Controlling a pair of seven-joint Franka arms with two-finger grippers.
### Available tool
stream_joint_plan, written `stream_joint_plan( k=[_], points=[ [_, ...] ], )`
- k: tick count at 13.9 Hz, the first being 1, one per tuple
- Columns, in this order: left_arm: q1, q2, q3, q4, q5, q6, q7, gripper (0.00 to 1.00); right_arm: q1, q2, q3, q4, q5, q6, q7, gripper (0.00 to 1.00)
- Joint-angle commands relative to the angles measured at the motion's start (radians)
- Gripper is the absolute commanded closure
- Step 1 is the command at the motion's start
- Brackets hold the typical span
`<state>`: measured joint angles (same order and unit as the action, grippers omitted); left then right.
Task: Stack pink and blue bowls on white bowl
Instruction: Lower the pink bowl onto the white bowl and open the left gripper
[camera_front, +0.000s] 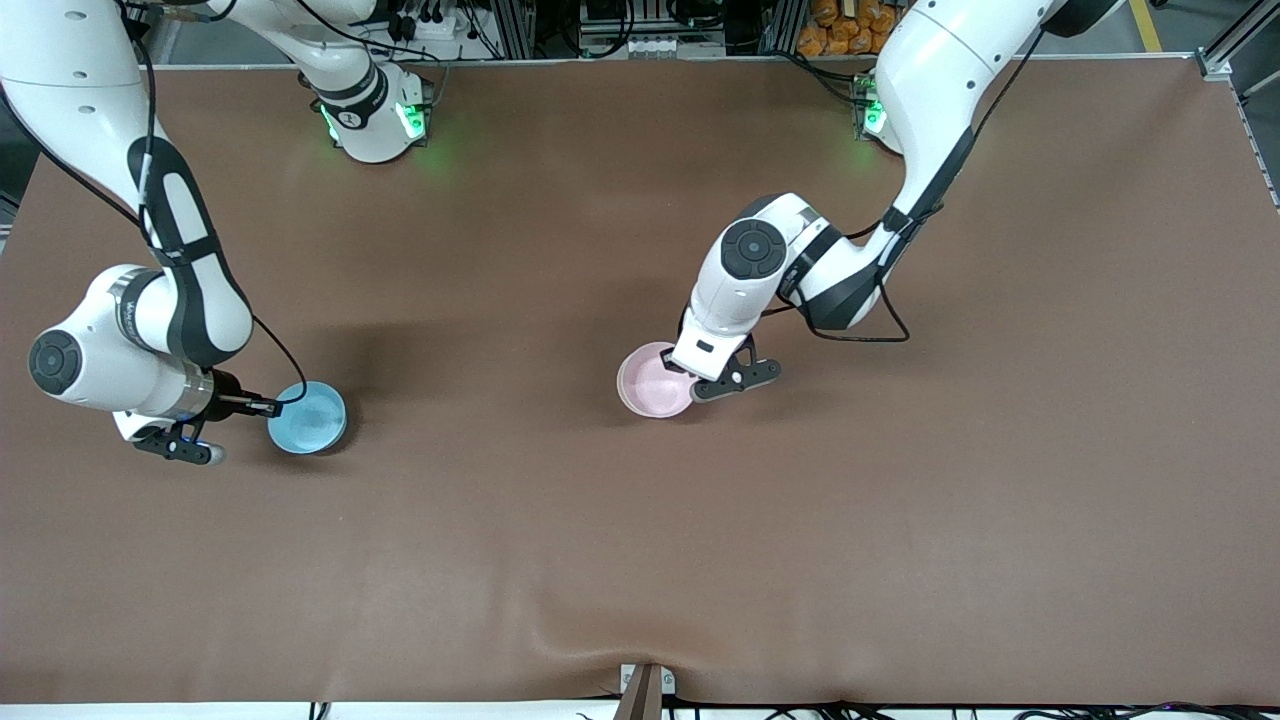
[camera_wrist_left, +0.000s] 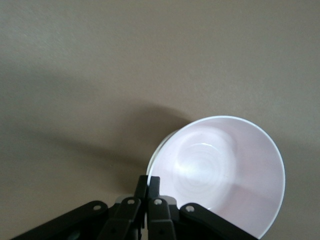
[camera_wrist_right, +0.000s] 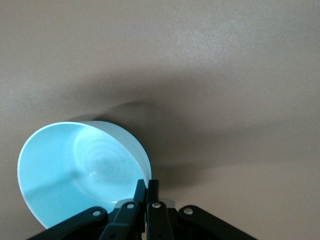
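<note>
Brown cloth covers your table (camera_front: 640, 560); no writing can be read on it or on the bowls. From the front, your left arm bends down at mid-table, its left gripper (camera_front: 700, 385) at the rim of the pink bowl (camera_front: 650, 382). Your right arm folds low toward its own end, right gripper (camera_front: 268, 408) at the blue bowl (camera_front: 310, 418).

At your left wrist, fingers (camera_wrist_left: 141, 189) pinch the glossy pink bowl's (camera_wrist_left: 225, 170) rim.

At your right wrist, fingers (camera_wrist_right: 140, 189) clamp the smooth blue bowl's (camera_wrist_right: 75, 170) rim.
</note>
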<state>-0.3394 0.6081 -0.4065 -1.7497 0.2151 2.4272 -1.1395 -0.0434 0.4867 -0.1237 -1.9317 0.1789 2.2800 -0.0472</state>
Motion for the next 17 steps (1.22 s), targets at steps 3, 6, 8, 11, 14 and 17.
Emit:
stream_joint_plan(
  k=[3,6,8,11,14,17],
  points=[
    [-0.027,0.012,0.011,0.022,0.032,0.004,-0.04,1.0,-0.01,-0.091,0.009,-0.012,0.008,-0.06,0.0,1.0],
    [-0.027,0.015,0.011,0.022,0.032,0.004,-0.04,1.0,-0.009,-0.112,0.01,-0.012,0.01,-0.076,0.003,1.0],
    [-0.029,0.022,0.011,0.024,0.032,0.006,-0.04,1.0,-0.006,-0.123,0.01,-0.012,0.01,-0.079,0.007,1.0],
    [-0.029,0.03,0.011,0.024,0.032,0.016,-0.04,1.0,0.002,-0.135,0.01,-0.009,0.034,-0.096,0.009,1.0],
    [-0.027,0.033,0.011,0.029,0.029,0.016,-0.04,0.55,0.005,-0.143,0.013,-0.007,0.051,-0.1,0.01,1.0],
    [-0.017,-0.014,0.012,0.041,0.032,-0.025,-0.036,0.0,0.02,-0.148,0.016,-0.009,0.051,-0.106,0.049,1.0]
  ],
)
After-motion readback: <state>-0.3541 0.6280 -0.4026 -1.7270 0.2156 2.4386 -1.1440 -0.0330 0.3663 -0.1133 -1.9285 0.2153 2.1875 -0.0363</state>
